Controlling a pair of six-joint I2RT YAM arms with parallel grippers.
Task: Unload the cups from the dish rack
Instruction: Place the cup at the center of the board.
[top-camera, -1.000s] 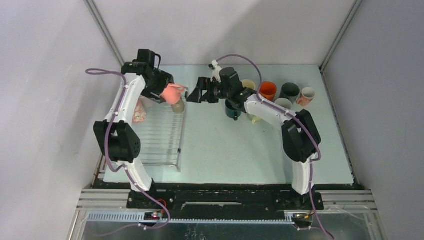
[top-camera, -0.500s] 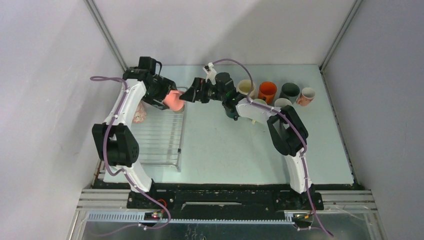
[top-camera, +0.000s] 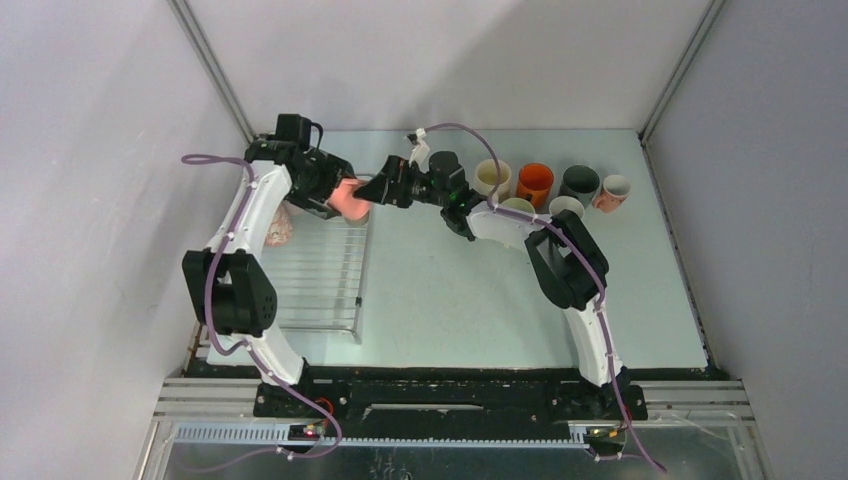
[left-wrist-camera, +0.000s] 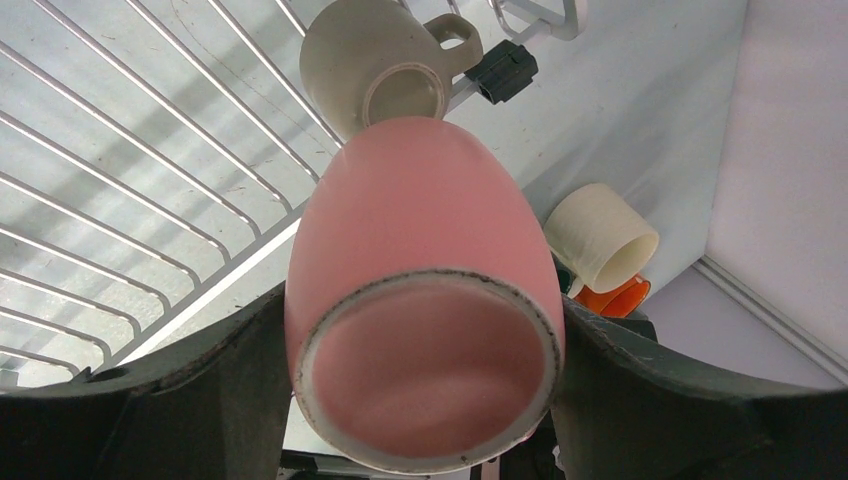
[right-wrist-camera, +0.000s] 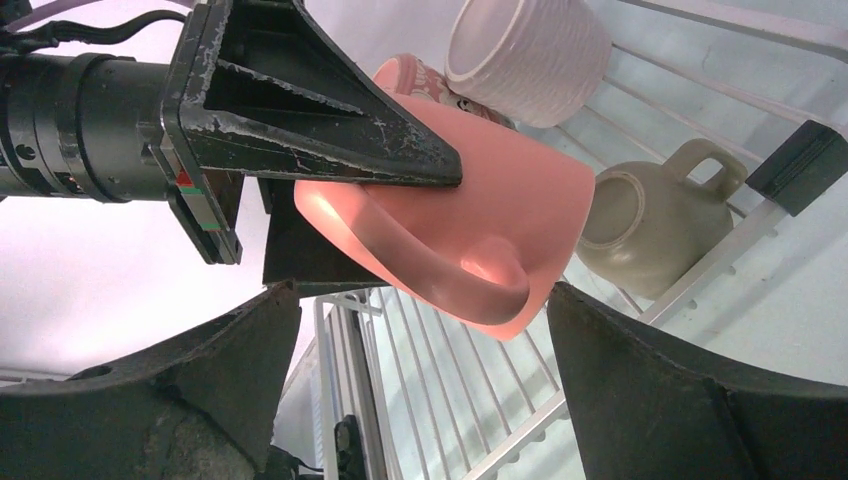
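- At least six cups stand on the table along its far edge, toward the right corner; that share looks done.
- The left gripper clamps the pink cup, which lies on its side in the air over the far right corner of the dish rack.
- The right gripper is spread wide, with a finger on either side of that cup; a handover seems likely.
- Three are left at the rack's far end: a beige cup, a ribbed white cup and a speckled pink cup.

Two arms: left arm, right arm. One dish rack. One table. Ten cups countable: one pink cup, one white ribbed cup, one beige cup, one patterned cup, six grouped cups.
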